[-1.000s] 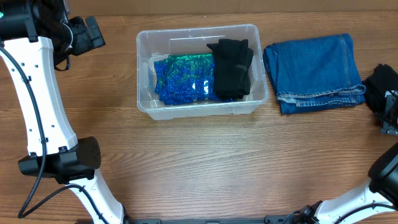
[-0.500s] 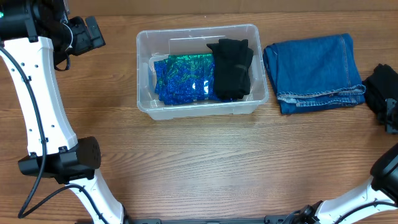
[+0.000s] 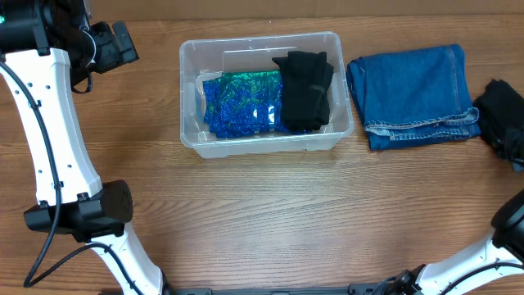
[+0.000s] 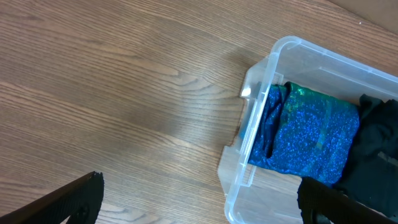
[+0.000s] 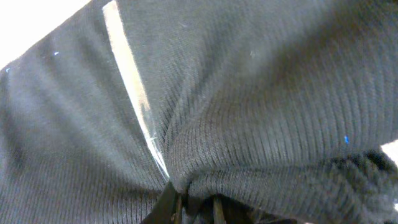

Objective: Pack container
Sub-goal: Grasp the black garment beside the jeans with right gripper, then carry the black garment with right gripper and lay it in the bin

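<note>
container [image 3: 260, 38] sits between both arms, part filled. left gripper [image 4: 199, 193] off its left end, jaws wide apart, empty. right gripper [image 5: 193, 205] well right of it, seemingly clamped on black knit garment [image 5: 249, 93]. risk: hanging folds drag folded jeans [image 3: 413, 94] or catch the container rim.

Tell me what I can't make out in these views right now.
- Right hand: overhead, cut by the frame edge, covered by black knit fabric; grip unclear.
- Right wrist: that fabric fills the frame.
- Clear rectangular plastic bin floor: overhead, under glittery blue-green cloth and black folded cloth.
</note>
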Controlling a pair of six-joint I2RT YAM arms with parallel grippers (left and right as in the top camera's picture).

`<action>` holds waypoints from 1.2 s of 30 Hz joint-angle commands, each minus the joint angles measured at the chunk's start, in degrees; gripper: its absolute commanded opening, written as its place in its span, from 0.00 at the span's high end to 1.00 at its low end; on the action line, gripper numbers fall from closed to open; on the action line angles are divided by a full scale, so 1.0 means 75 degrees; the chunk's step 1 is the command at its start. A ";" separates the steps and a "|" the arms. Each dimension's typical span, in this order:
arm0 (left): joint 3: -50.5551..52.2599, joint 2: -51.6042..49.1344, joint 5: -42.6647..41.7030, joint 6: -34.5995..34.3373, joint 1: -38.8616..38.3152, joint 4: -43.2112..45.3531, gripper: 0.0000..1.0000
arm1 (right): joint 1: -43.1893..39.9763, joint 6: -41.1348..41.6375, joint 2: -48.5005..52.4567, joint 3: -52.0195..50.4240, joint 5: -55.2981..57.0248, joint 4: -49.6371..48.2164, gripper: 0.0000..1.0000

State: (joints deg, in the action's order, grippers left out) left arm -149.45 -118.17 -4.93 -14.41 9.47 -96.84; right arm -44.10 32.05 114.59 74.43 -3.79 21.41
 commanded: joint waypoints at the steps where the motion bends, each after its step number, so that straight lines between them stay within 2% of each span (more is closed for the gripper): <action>1: -0.0017 0.0271 -0.0058 0.0119 -0.0015 0.0006 0.00 | 0.0143 -0.0367 -0.1052 0.0635 -0.1000 0.0527 0.96; 7: -0.0017 0.0271 -0.0058 0.0119 -0.0015 0.0006 0.00 | 0.0143 -0.0539 -0.2655 0.1256 -0.1813 0.1390 0.96; 10: -0.0017 0.0271 -0.0058 0.0119 -0.0015 0.0006 0.00 | 0.0143 -0.0548 -0.3241 0.1294 -0.2777 0.1384 0.96; 12: -0.0017 0.0271 -0.0058 0.0119 -0.0015 0.0006 0.00 | 0.0181 -0.0691 -0.3643 0.1294 -0.4255 0.1440 0.96; 14: -0.0017 0.0271 -0.0058 0.0119 -0.0015 0.0006 0.00 | 0.0318 -0.0740 -0.3867 0.1294 -0.5109 0.1486 0.96; 18: -0.0017 0.0271 -0.0058 0.0119 -0.0015 0.0006 0.00 | 0.1145 -0.0764 -0.4462 0.1294 -0.6336 0.1536 0.96; 21: -0.0017 0.0271 -0.0058 0.0119 -0.0015 0.0006 0.00 | 0.2331 -0.0694 -0.5021 0.1294 -0.6341 0.1536 0.96; 25: -0.0017 0.0271 -0.0058 0.0119 -0.0015 0.0006 0.00 | 0.4284 0.0038 -0.5330 0.1294 -0.5152 0.1536 0.96; 30: -0.0017 0.0271 -0.0058 0.0119 -0.0015 0.0006 0.00 | 0.7364 0.1504 -0.5094 0.1279 -0.1478 0.1469 0.96; 35: -0.0017 0.0271 -0.0058 0.0119 -0.0015 0.0006 0.00 | 0.9282 0.3075 -0.4482 0.1279 0.1209 0.1125 0.96; 36: -0.0017 0.0271 -0.0058 0.0119 -0.0015 0.0006 0.00 | 0.9623 0.3675 -0.4144 0.1276 0.1708 0.0965 0.96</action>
State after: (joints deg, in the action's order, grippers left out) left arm -149.45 -118.17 -4.93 -14.41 9.47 -96.86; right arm 23.99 49.17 80.34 81.87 -5.28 31.31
